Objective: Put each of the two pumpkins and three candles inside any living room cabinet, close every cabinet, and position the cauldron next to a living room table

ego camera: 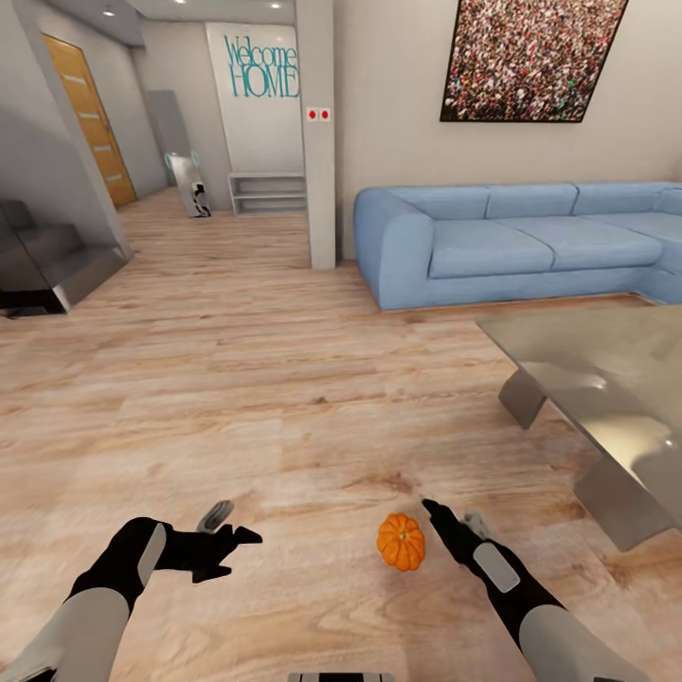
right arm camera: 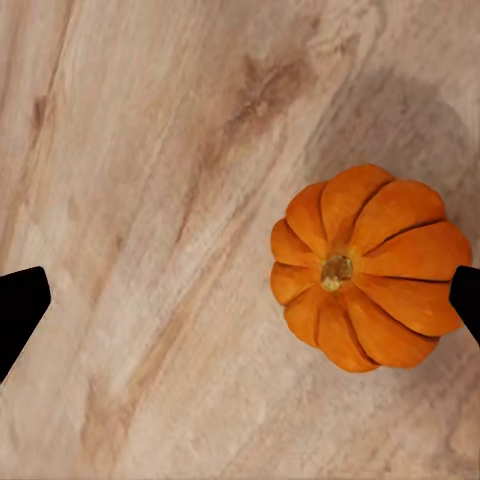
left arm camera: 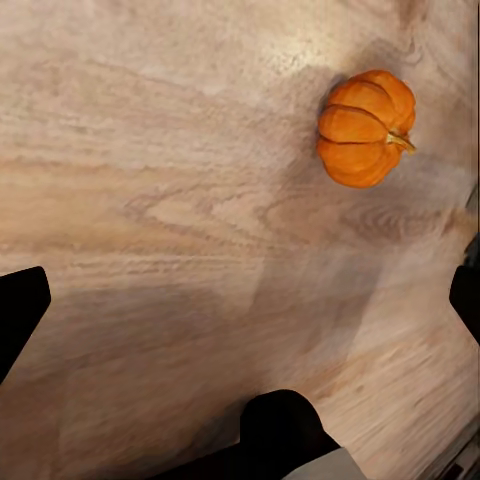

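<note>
A pale wood-plank floor [ego camera: 246,379] runs through this living room, with a blue sofa [ego camera: 511,242] against the far wall and the glossy glass-topped table [ego camera: 606,379] at the right. Down at the near edge of the head view, the right gripper [ego camera: 453,527] hangs over the floor with its jaws spread wide and empty; in the right wrist view its two dark fingertips [right arm camera: 20,305] sit at opposite edges of the picture with bare floor and the fruit between them. One pumpkin [ego camera: 402,541] sits on the floor just to the left of that gripper, close beside the fingers but not seen to touch them. From the wrist camera it is viewed almost straight down on its stem, and it lies off-centre in the gap, hard against one fingertip rather than midway. That offset is the relation that matters: the right arm is clearly the nearer one, and I judge it would need a small shift toward the pumpkin before descending and closing. The left gripper [ego camera: 227,547] is also open and empty, well apart to the left, with the pumpkin visible far off in its own wrist view. The pumpkin is small, round and slightly squat, so no long axis governs the grasp; it is bright orange, deeply ribbed, with a short brownish stem at its top.
</note>
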Controlling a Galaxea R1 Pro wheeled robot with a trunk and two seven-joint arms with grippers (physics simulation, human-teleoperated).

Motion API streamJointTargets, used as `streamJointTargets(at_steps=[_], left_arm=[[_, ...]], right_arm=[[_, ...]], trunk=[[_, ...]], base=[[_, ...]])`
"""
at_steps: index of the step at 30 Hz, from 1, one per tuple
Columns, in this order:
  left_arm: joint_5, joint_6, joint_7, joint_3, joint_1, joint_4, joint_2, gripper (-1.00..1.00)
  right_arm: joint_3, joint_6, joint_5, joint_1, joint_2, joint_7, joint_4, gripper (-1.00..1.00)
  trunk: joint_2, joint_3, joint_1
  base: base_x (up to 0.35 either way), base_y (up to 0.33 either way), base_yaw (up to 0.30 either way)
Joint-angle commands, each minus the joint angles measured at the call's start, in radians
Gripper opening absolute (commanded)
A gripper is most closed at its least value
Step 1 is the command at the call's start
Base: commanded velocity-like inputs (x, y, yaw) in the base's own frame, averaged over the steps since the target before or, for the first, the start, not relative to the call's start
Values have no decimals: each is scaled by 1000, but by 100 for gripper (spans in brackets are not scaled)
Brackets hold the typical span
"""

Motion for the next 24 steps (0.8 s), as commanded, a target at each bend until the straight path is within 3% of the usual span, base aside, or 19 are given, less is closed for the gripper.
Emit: streamJointTargets(at_steps=[1, 9, 14, 15, 17, 22, 24], left_arm=[[0, 0, -1, 1, 0, 0, 0, 100], [1, 2, -3, 2, 0, -1, 3, 100], [26, 5, -4, 3, 0, -3, 31, 100], [105, 6, -5, 2, 0, -3, 44, 100], [146, 6, -5, 1, 1, -3, 59, 100], [183, 13, -11, 1, 1, -3, 88, 100], [188, 14, -61, 0, 1, -3, 93, 100]], right_arm=[[0, 0, 0, 0, 0, 6, 0, 100], [0, 2, 1, 0, 0, 8, 0, 100], [-2, 14, -5, 0, -4, 0, 9, 100], [-3, 30, -5, 0, -4, -1, 10, 100], [-7, 67, -5, 0, -5, -2, 11, 100], [-9, 114, -5, 0, -7, -2, 11, 100], [-9, 120, -4, 0, -8, -2, 11, 100]], trunk=[[0, 0, 0], [0, 0, 0], [0, 0, 0], [0, 0, 0], [0, 0, 0], [-1, -12, 1], [-1, -19, 2]], base=[[81, 0, 0], [153, 0, 0], [25, 0, 0], [4, 0, 0], [2, 0, 0], [0, 0, 0], [0, 0, 0]])
